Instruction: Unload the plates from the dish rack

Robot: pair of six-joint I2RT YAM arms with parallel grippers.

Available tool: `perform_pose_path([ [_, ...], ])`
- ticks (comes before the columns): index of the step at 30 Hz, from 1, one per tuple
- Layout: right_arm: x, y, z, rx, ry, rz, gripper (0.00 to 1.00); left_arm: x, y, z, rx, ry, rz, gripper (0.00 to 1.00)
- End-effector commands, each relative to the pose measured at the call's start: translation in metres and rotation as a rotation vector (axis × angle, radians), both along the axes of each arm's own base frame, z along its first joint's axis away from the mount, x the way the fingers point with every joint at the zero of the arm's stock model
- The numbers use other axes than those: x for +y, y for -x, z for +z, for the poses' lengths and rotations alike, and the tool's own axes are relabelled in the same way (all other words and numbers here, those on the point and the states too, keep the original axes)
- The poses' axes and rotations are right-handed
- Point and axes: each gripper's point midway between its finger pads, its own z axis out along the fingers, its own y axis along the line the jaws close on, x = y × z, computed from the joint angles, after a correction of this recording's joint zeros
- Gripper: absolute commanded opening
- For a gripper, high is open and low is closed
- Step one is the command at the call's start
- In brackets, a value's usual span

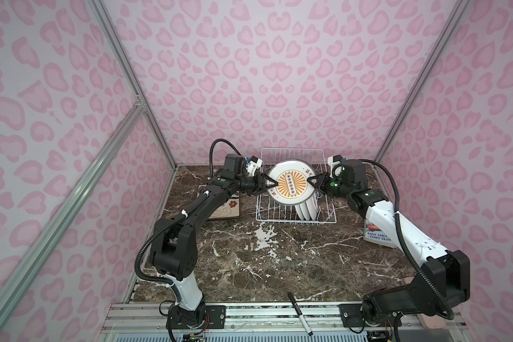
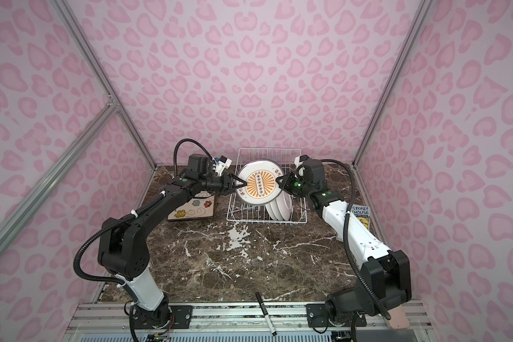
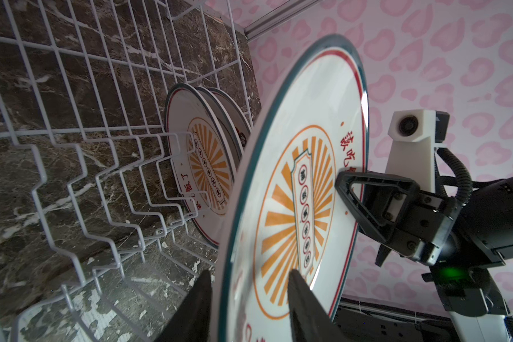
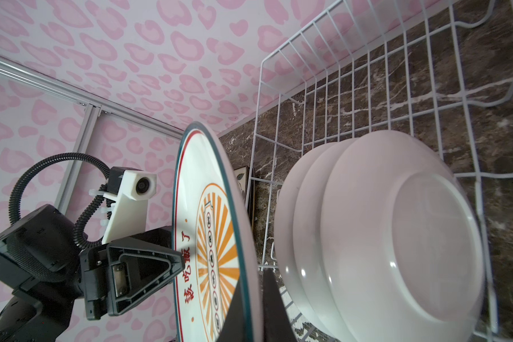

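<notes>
Round sunburst plate (image 1: 290, 185) upright above the dish rack (image 1: 290, 155): probably stiff, slippery and breakable, best gripped by its rim. Right jaws pinch one edge; left jaws straddle the opposite edge, grip unclear.

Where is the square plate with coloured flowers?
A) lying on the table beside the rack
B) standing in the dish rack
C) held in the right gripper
A: in a top view the square plate lies face up on the table, outside the dish rack.
</notes>
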Motion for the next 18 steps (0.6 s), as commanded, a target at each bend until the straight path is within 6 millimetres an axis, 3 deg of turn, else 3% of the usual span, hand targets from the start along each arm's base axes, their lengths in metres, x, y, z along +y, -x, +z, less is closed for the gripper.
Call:
perform_pose_path([
  [1,0.0055,-0.0034,0.0083,-0.040,-0.030,0.016,0.00,-0.0027,-0.0007,0.0040,-0.016,0.008,-0.016,0.38],
  [14,0.0051,-0.0033,0.0024,-0.022,-0.028,0.015,0.00,-0.0032,-0.0001,0.0028,-0.006,0.007,-0.016,0.06],
  [16,0.0047,-0.0029,0.0019,-0.020,-0.027,0.014,0.00,-0.0034,-0.0005,0.0029,-0.007,0.009,-0.015,0.04],
  [18,0.0040,-0.0031,0.0020,-0.018,-0.026,0.012,0.06,-0.0035,-0.0007,0.0042,-0.006,0.012,-0.013,0.04],
])
